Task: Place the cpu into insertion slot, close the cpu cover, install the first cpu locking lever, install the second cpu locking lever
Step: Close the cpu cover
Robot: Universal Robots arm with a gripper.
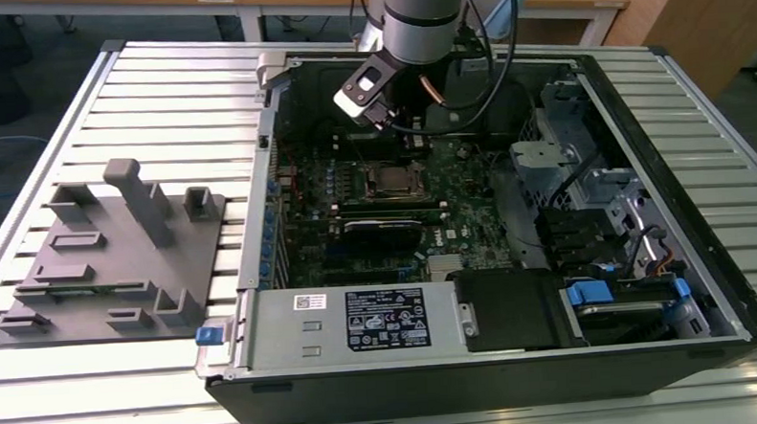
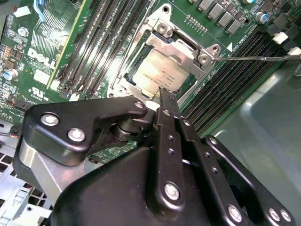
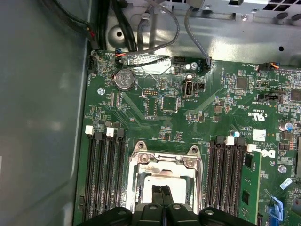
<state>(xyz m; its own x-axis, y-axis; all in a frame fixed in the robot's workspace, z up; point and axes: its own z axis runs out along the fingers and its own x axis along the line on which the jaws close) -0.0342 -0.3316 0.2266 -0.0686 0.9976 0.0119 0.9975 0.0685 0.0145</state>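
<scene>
Cpu (image 2: 162, 70) is sitting flat in the slot (image 2: 128, 70) on the green board (image 2: 47, 61). It has a dull silver-grey top, with the shiny cover (image 2: 178, 44) framing it. Pincer (image 2: 165, 94) is pinched closed on nothing, tips right at the chip's edge.

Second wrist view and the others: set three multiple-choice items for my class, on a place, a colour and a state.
1. Where lies the flat silver-grey square cpu? A on the slatted table; B in the metal-rimmed square insertion slot; C on the silver power-supply box.
2. The large flat motherboard is: A green; B red; C white.
3. The black jointed jaws stand: A wide apart; B shut together; C clamped on a cable.
Key: 1B, the slot's rim frames it; 2A, green in both wrist views; 3B, their tips meet there.
</scene>
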